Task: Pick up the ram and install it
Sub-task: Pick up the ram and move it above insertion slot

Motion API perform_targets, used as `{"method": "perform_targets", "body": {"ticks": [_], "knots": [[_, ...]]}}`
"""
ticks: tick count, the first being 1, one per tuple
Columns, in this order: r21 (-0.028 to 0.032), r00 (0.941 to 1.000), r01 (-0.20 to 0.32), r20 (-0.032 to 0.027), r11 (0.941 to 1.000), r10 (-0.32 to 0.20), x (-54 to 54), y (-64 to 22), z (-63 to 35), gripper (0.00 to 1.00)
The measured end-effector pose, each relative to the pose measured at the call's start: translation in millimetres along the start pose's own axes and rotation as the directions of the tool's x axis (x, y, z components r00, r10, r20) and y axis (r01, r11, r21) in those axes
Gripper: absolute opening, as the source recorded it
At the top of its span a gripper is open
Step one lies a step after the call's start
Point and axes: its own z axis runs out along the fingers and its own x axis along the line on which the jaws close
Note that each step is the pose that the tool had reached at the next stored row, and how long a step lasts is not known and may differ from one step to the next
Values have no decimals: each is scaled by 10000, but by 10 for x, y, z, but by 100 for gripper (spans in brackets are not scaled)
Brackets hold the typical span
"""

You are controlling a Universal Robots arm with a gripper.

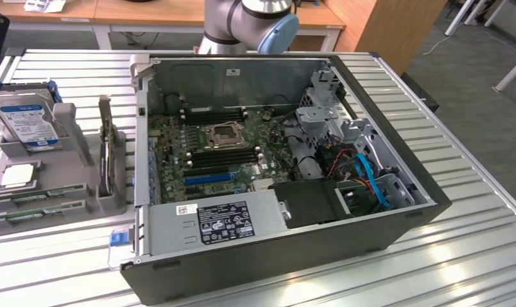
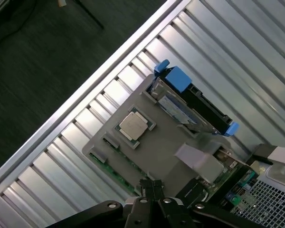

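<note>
- 2 ram sticks (image 1: 38,194) are lying in the tray (image 2: 166,147) on the counter (image 1: 53,256).
- End effector (image 2: 150,186) is hovering over the tray, closed, gripping nothing.

A robotics lab is showing here: a robot arm (image 1: 241,22) is standing at the far edge of a slatted metal table (image 1: 472,173), an opened computer case (image 1: 283,265) is lying on it, and wooden desks (image 1: 147,9) are lining the far side.

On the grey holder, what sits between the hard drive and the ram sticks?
The square silver processor chip lies between the hard drive and the ram, as the exterior view shows.
</note>
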Motion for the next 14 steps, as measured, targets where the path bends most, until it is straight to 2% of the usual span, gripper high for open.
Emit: {"method": "perform_targets", "body": {"ticks": [7,14], "knots": [[-22,9966,819,-36,9966,-819,0,0,0,10],[-47,9859,1673,-72,9859,-1673,0,0,1,10]]}}
